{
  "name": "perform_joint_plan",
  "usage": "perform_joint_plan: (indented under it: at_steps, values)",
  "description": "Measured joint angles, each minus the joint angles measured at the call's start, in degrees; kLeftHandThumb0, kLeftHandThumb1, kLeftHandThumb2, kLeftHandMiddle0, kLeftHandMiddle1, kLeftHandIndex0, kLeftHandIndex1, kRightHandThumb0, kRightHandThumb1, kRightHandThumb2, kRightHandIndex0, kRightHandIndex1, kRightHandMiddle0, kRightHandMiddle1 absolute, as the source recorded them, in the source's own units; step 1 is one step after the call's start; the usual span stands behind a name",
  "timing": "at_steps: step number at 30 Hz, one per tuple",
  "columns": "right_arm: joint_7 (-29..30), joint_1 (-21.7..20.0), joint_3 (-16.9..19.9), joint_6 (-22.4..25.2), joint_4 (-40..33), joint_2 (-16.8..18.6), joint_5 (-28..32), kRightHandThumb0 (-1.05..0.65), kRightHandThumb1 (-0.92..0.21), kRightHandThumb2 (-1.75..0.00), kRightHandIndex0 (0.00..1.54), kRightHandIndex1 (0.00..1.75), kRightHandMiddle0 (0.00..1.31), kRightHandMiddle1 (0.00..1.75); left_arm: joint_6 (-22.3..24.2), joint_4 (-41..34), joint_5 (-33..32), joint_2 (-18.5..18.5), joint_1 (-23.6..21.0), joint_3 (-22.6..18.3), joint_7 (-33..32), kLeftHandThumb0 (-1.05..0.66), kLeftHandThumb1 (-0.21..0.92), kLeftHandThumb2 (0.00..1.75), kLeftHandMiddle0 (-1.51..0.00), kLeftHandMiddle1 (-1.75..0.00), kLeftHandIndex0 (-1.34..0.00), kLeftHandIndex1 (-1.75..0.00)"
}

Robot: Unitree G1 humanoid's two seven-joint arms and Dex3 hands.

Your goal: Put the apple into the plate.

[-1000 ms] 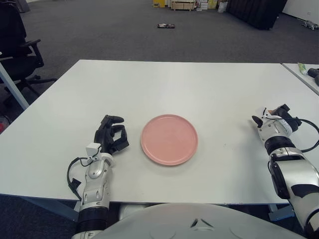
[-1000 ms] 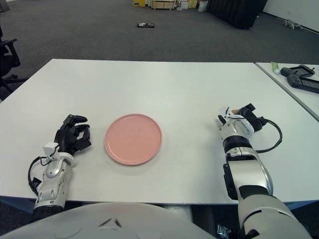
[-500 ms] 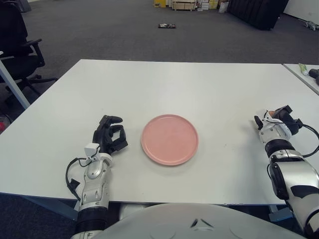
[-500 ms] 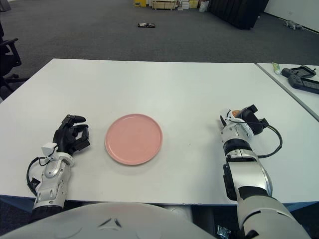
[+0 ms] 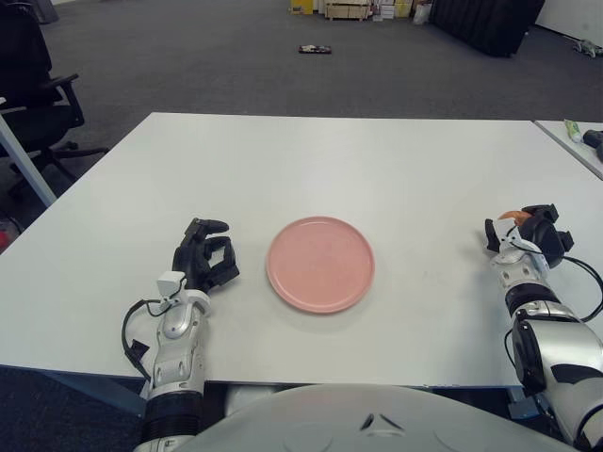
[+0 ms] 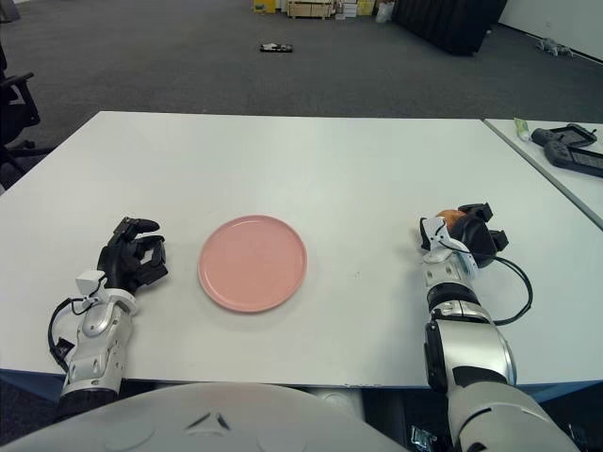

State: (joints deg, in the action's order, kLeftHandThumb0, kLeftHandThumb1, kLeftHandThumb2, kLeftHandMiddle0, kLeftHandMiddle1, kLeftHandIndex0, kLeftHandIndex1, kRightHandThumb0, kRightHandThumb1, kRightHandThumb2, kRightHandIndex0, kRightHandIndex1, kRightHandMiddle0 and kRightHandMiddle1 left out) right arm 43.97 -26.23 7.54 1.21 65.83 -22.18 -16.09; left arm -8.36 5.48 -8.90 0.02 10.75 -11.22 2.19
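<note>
**Apple in the right hand's grip, plate bare at centre table**

Over on the left, the left hand (image 5: 203, 259) shows just beside the pink plate, on the plate's left side, near the front edge of the white table (image 5: 330, 160). Its black fingers are curled inward and they hold nothing.

Moving to the middle, the pink plate (image 5: 320, 264) lies flat on the table, nothing on it, well apart from both hands.

And on the right, here's the action: the right hand (image 6: 459, 237) is low over the table, well to the right of the plate, its black fingers wrapped around the apple (image 6: 451, 217). Only a small orange-red patch of the fruit peeks out at the top of the grasp; the rest is hidden by the fingers and the white palm. Whether the apple touches the tabletop, I can't tell. A black cable loops from the wrist across the table on the hand's right side.

Far right, on a neighbouring table, a dark handheld device (image 6: 570, 149) lies with a green-and-white tube (image 6: 520, 126) beside it.
</note>
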Motion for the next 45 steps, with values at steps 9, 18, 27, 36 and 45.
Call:
perform_joint_plan:
  at_steps: [9, 18, 27, 36, 45]
  values:
    - [2.4, 0.4, 2.0, -4.8, 0.2, 1.1, 2.8, 0.00, 0.06, -1.71, 0.93, 1.63, 0.67, 1.75, 0.0, 0.0, 0.1, 0.0, 0.0, 0.0, 0.0, -0.01, 0.33, 1.31, -0.55, -1.73, -0.42, -1.75]
    - [2.5, 1.0, 2.3, -10.4, 0.7, 1.6, 4.4, 0.00, 0.05, -1.69, 0.94, 1.59, 0.66, 1.75, 0.1, 0.0, 0.3, 0.0, 0.0, 0.0, -0.5, -0.01, 0.34, 1.29, -0.56, -1.71, -0.42, -1.75]
    - [5.7, 2.0, 2.0, -13.6, 0.6, 2.0, 4.3, 0.00, 0.05, -1.68, 0.95, 1.58, 0.66, 1.75, 0.4, -0.1, 0.2, -0.1, -0.1, 0.0, -1.0, -0.01, 0.35, 1.30, -0.56, -1.73, -0.39, -1.75]
    - [7.4, 2.4, 1.6, -15.2, 0.2, 2.1, 4.2, 0.00, 0.06, -1.69, 0.95, 1.59, 0.66, 1.75, 0.9, -0.3, 0.3, 0.0, -0.1, 0.0, -1.0, -0.01, 0.35, 1.29, -0.56, -1.73, -0.39, -1.75]
    - [9.7, 4.5, 1.1, -16.8, -3.3, 3.1, 4.0, 0.00, 0.05, -1.69, 0.94, 1.60, 0.66, 1.75, 1.3, -0.5, 0.4, 0.0, -0.2, 0.0, -1.4, -0.01, 0.32, 1.33, -0.57, -1.75, -0.41, -1.75]
